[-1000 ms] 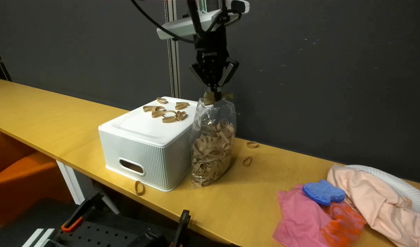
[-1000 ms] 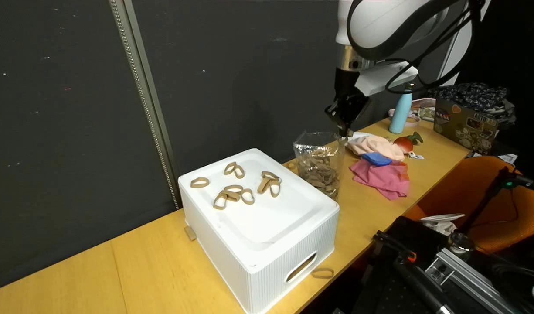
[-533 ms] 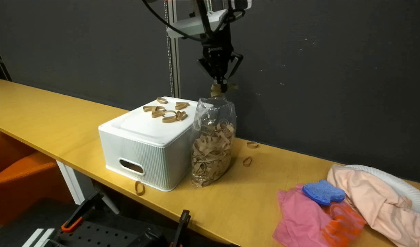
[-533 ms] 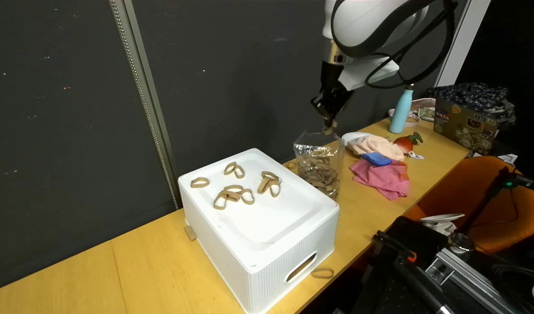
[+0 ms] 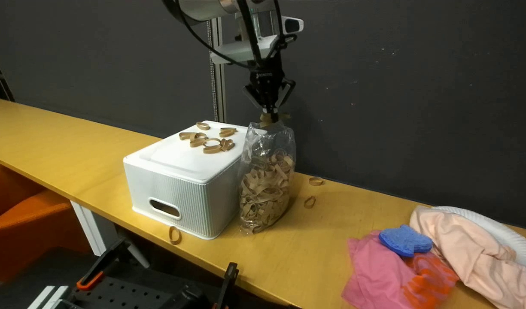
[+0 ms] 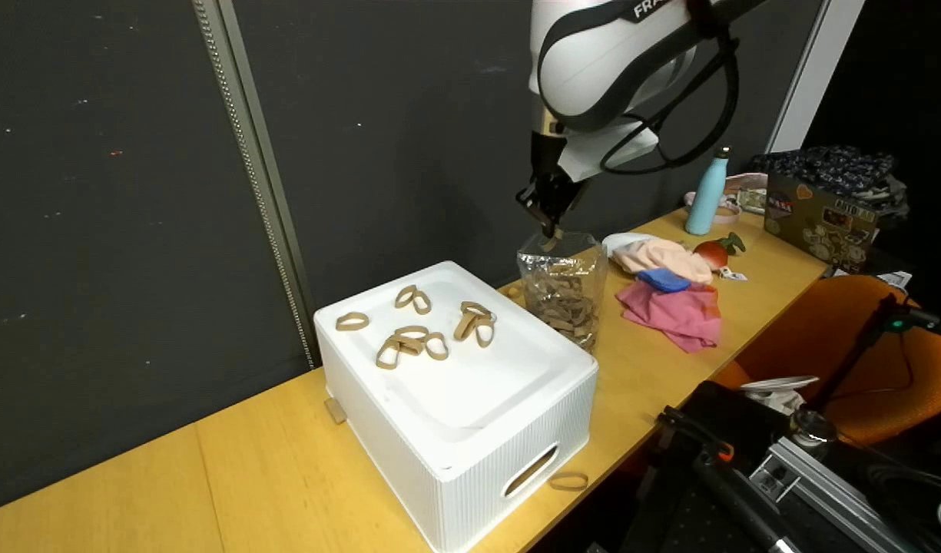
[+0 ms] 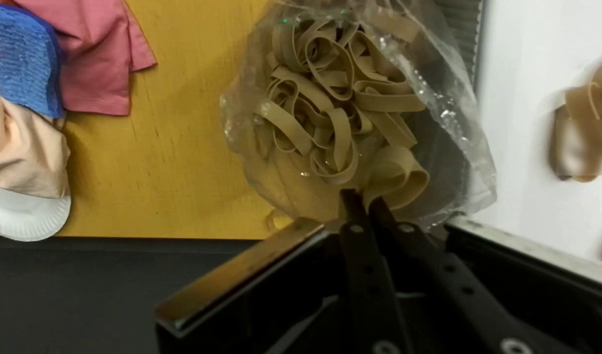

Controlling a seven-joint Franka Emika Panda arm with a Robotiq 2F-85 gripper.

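Note:
My gripper (image 7: pixel 363 197) is shut on tan rubber bands (image 7: pixel 399 177), with one wide loop sticking out past the fingertips. In both exterior views the gripper (image 5: pixel 272 115) points down at the mouth of a clear plastic bag (image 6: pixel 528 257), the held bands (image 5: pixel 267 119) level with its rim. Whether they dip inside the rim I cannot tell. The bag stands upright on the table against a white ribbed box (image 5: pixel 168 180). A heap of similar bands (image 7: pixel 325 98) fills its lower part. Several more bands (image 6: pixel 412 342) lie on the box's flat top.
Loose bands (image 5: pixel 309 202) lie on the yellow table (image 5: pixel 297 253). Further along it are a pink cloth (image 6: pixel 674 311), a blue sponge (image 5: pixel 404 240), a peach cloth (image 5: pixel 460 240) on a white plate (image 7: pixel 30 221) and a blue bottle (image 6: pixel 707 200). A dark wall (image 5: pixel 396 107) rises directly behind.
Holding the bands, my gripper has risen a little and come down again, shifting from the bag's far side over its mouth, toward the white box. The bag and box have stayed put.

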